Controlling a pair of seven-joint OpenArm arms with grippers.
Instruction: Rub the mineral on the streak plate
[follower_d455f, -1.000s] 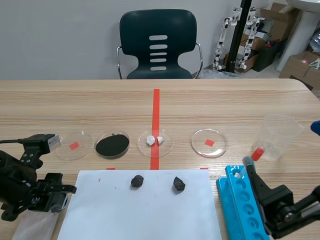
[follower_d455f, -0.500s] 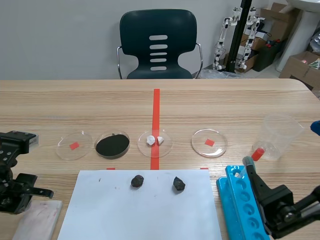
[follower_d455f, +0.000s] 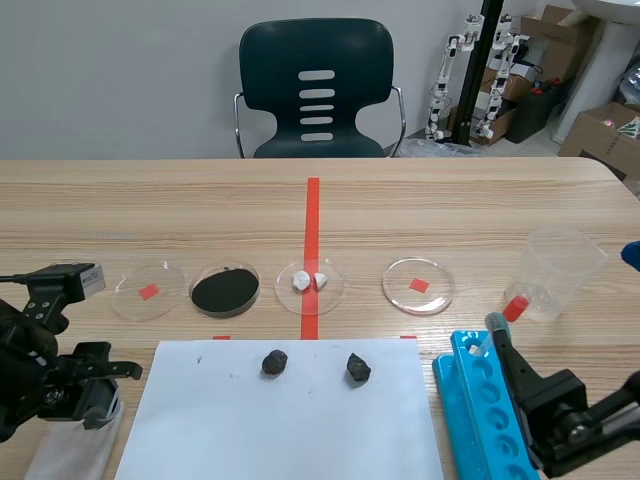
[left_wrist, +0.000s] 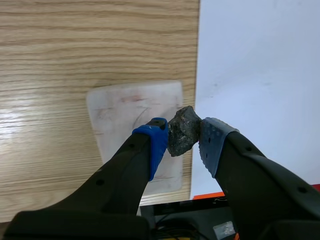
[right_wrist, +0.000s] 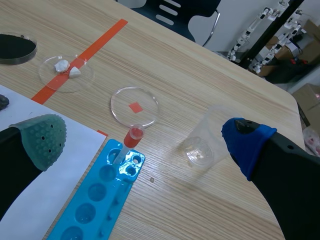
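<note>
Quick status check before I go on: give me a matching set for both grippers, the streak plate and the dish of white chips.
1 left gripper
2 right gripper
3 streak plate
4 chip dish

A open
B on the red tape line
C shut on the mineral
D beside the paper, below the left gripper

Pairs: 1-C, 2-A, 3-D, 4-B.

The mineral is dark grey-brown. The left gripper is black with blue pads. The streak plate is white, marked by faint reddish and grey streaks. The table is pale grained wood. At its near edge, the paper sheet is white, the tube rack bright blue. The right gripper has one grey-green dotted pad, one blue.
</note>
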